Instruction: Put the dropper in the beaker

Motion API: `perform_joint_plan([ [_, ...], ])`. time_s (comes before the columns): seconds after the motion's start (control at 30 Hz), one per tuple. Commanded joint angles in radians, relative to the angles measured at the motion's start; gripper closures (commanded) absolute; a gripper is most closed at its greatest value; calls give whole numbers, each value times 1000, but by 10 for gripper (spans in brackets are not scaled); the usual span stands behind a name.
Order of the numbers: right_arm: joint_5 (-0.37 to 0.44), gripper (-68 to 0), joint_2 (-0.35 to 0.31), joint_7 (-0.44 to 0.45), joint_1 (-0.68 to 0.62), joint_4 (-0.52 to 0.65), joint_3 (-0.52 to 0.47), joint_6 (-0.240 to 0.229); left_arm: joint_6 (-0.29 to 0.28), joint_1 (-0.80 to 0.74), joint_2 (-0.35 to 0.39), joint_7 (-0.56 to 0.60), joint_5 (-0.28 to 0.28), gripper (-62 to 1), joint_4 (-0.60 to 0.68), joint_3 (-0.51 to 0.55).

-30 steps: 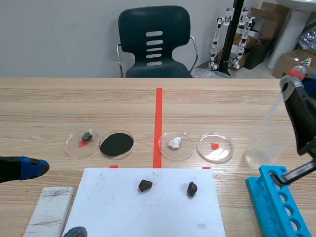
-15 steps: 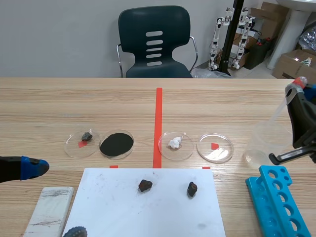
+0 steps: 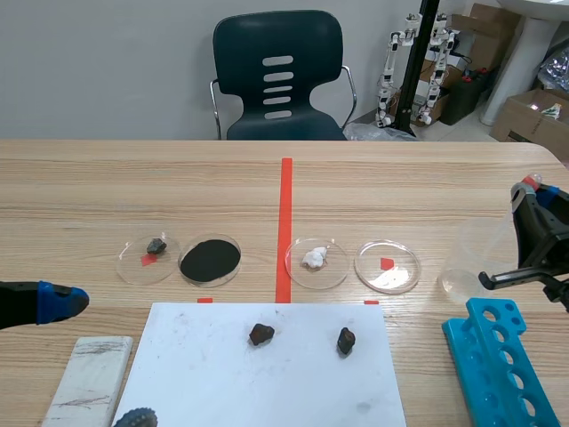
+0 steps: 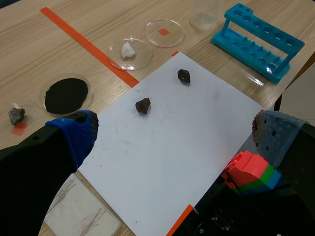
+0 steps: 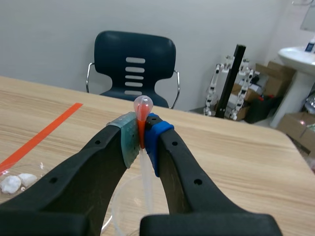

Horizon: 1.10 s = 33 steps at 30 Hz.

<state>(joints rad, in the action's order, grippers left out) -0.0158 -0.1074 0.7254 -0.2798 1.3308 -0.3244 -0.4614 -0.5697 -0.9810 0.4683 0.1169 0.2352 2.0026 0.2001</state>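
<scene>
my right jaws, clamped on the dropper (image 5: pixel 142 106) just under its bulb, have sunk in the last second; its tip now seems inside the beaker (image 3: pixel 476 260), so letting go looks next. my left jaws gape, well apart from the beaker.

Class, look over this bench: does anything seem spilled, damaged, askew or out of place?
Nothing is spilled or broken. The grey scuffs on the white tile look like wear, and two dark rocks sit on the paper.
</scene>
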Motion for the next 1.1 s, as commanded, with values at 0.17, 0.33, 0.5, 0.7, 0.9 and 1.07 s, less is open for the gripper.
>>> perform_joint_plan([
  [0.17,27,-13,-53,-71,82,-76,-2,-3,1,-2,-2,14,10,-623,7,2],
  [0.33,20,-13,-59,-114,109,-109,-2,-3,1,-2,-2,14,10,-623,7,2],
  [0.5,20,-13,-59,-166,111,-110,-2,-3,1,-2,-2,14,10,-623,7,2],
  [0.7,21,-140,-59,-206,105,-109,-2,-3,1,-2,-2,14,10,-623,7,2],
  [0.9,28,-388,-59,-203,63,-62,-2,-3,1,-2,-2,14,10,-623,7,2],
  [1.07,40,-545,-58,-203,-7,32,-2,-3,1,-2,-2,14,10,-623,7,2],
])
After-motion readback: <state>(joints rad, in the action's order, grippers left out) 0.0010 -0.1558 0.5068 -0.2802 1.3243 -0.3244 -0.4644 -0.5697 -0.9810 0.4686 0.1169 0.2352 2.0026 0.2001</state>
